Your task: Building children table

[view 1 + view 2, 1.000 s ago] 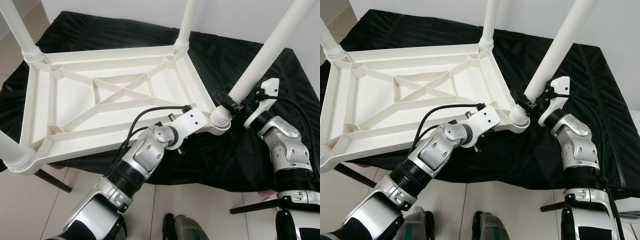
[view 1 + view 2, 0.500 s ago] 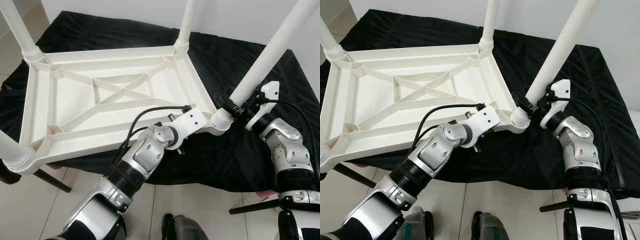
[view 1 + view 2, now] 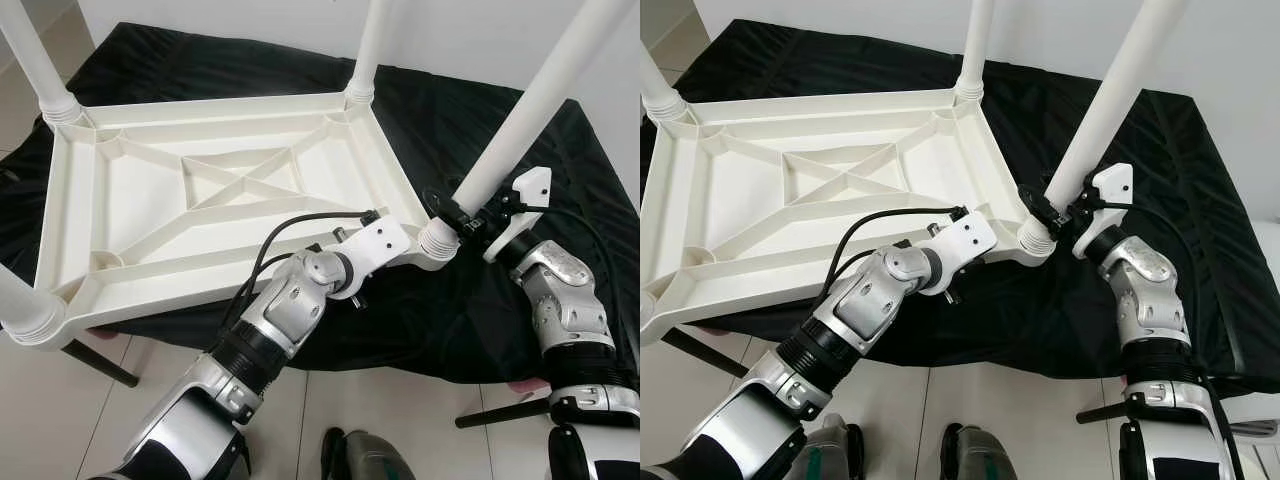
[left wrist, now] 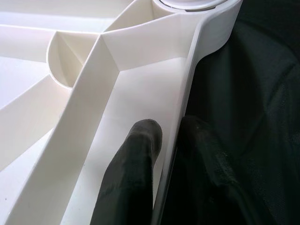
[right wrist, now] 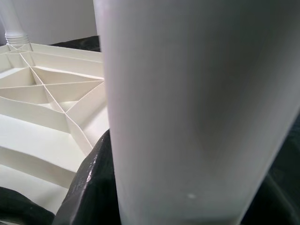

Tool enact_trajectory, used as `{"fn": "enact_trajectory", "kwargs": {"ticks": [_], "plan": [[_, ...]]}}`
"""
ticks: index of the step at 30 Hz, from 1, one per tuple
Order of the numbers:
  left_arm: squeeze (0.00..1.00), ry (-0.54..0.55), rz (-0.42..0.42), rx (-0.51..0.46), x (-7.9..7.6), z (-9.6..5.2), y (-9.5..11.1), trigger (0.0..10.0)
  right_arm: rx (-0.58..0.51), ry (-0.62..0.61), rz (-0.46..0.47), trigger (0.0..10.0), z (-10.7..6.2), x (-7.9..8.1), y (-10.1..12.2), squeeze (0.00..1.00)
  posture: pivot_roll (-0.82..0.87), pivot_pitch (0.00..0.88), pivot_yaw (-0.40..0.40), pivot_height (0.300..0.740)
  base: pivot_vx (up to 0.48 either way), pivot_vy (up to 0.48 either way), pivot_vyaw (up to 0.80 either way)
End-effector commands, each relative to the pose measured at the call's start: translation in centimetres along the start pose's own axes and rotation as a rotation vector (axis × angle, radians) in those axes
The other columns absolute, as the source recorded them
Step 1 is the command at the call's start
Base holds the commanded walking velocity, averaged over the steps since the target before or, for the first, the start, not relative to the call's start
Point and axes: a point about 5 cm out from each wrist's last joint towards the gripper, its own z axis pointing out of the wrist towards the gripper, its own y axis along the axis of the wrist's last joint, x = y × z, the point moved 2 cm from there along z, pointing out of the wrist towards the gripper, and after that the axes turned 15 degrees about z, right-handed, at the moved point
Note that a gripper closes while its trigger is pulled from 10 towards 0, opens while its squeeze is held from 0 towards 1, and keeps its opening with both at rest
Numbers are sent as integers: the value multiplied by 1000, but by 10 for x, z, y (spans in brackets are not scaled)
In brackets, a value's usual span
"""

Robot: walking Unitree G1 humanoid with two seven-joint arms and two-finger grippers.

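A white plastic table top lies upside down across the left and middle of the head views, its ribbed underside facing up, resting on a black cloth that covers the surface beneath. White legs stand up from its corners: one at the upper left, one at the upper middle, one at the lower left edge, and a long leg rising toward the upper right from the socket at the near right corner.

The right gripper is clenched around this long leg just above its socket; in the right wrist view the leg takes up most of the frame with a black finger pressed against it.

The left gripper pinches the table top's near rim beside the same corner, one finger inside the rim and the other outside against the cloth.

Pale floor tiles show along the bottom of the frame.
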Motion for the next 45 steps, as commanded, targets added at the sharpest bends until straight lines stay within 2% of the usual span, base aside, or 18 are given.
{"fn": "enact_trajectory", "kwargs": {"ticks": [1,16,23,36,45], "plan": [[0,-1,-6,9,0,-1,-3,10000,83,5,41,10000,-2,5,-24,0,8,92,-87,740,0,0,0],[0,10,-8,12,4,-2,-4,10000,87,28,65,10000,-2,17,-37,0,10,104,-82,740,0,0,0],[0,10,-8,11,4,-3,-3,10000,60,-5,98,10000,-2,20,-38,0,9,107,-80,740,0,0,0],[0,7,-7,8,5,-3,-2,10000,15,-135,99,10000,1,11,-36,0,7,108,-77,740,0,0,0],[0,9,-9,8,5,-3,-2,10000,0,-168,108,10000,4,15,-37,0,12,112,-78,740,0,0,0]]}}
